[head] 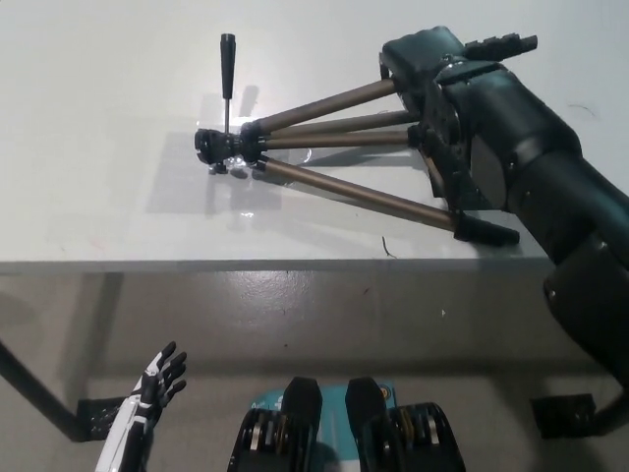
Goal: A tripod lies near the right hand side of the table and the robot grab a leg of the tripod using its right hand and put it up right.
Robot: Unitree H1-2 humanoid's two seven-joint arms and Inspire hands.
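A black right robot hand [442,74] covers the legs of a bronze-legged black tripod [324,147] lying on the white counter [98,147]; its grip cannot be told. The white left robot hand [157,379] hangs open below.

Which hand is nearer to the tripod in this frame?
Right. The black right hand is over the tripod at its leg ends on the table; whether it grips a leg cannot be seen. The white left hand hangs open below the table edge, well clear.
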